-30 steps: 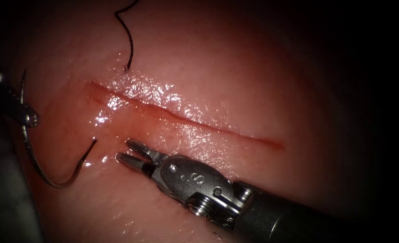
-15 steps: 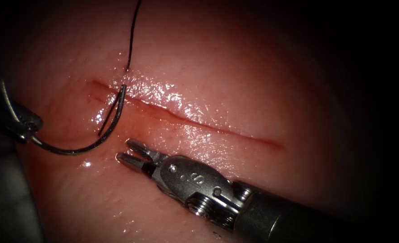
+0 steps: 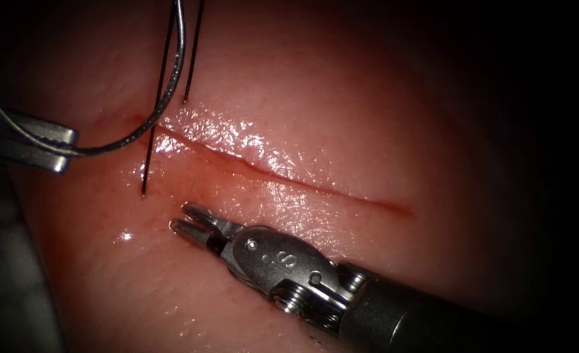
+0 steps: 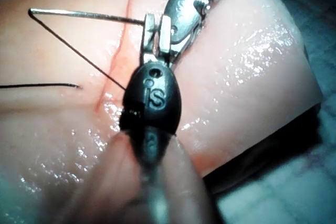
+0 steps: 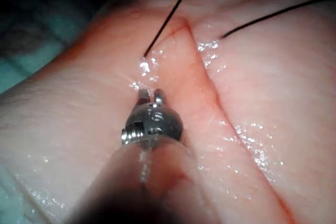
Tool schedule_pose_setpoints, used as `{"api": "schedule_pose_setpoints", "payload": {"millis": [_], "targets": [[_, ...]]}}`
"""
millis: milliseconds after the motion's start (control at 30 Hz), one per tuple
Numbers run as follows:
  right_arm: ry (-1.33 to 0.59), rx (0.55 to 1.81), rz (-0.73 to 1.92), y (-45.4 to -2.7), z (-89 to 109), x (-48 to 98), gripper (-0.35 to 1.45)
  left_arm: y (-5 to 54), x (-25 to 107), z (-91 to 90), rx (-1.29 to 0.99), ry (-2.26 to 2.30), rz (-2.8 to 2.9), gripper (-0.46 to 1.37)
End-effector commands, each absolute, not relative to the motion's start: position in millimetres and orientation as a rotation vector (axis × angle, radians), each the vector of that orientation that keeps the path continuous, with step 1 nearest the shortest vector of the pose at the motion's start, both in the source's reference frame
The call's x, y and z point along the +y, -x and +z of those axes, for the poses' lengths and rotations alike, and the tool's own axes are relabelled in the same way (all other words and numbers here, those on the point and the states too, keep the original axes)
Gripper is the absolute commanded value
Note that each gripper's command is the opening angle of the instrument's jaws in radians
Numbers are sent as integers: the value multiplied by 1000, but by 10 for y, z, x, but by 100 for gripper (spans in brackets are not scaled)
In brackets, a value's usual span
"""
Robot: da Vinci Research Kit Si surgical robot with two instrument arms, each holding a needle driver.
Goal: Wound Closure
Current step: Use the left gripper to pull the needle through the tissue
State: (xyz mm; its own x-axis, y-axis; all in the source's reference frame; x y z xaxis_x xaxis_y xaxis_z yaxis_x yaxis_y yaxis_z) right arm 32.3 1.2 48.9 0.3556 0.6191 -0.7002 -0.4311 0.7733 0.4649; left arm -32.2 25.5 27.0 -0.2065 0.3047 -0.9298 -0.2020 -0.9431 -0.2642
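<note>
Nearest, the right tool (image 3: 188,221) rests on the tissue (image 3: 368,131) below the cut (image 3: 270,173), jaws slightly parted, holding nothing. Farther left, the left tool (image 3: 64,149) is clamped on the needle (image 3: 142,131), seemingly near its pointed end; the needle is clear of the tissue. Thread (image 3: 151,140) crosses the cut.

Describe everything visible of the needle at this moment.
The needle is a thin, curved, shiny metal wire, clear of the tissue. The left tool grips it near one end; its arc rises over the cut's left end toward the top of the endoscope view. Dark thread runs beside it down into the tissue below the cut.
</note>
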Motion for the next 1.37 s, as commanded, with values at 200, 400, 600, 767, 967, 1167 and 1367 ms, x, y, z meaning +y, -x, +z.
{"api": "schedule_pose_setpoints", "payload": {"millis": [200, 400, 600, 767, 967, 1167, 1367], "targets": [[-210, 995, 688, -324, 489, 13, -26, 326, 288, 267, -18, 1690, 2259, -35], [-208, 994, 690, -326, 489, 14, -25, 325, 315, 264, 73, 1684, 2246, -35], [-211, 994, 696, -326, 489, 14, -25, 323, 336, 262, 126, 1692, 2219, -35], [-211, 994, 696, -325, 490, 14, -24, 323, 341, 262, 136, 1692, 2214, -35], [-211, 994, 696, -326, 490, 14, -24, 322, 333, 268, 147, 1696, 2219, -35], [-211, 994, 696, -326, 490, 15, -24, 321, 327, 280, 154, 1699, 2219, -35], [-212, 993, 698, -326, 489, 16, -23, 321, 324, 284, 156, 1700, 2215, -35]]}}
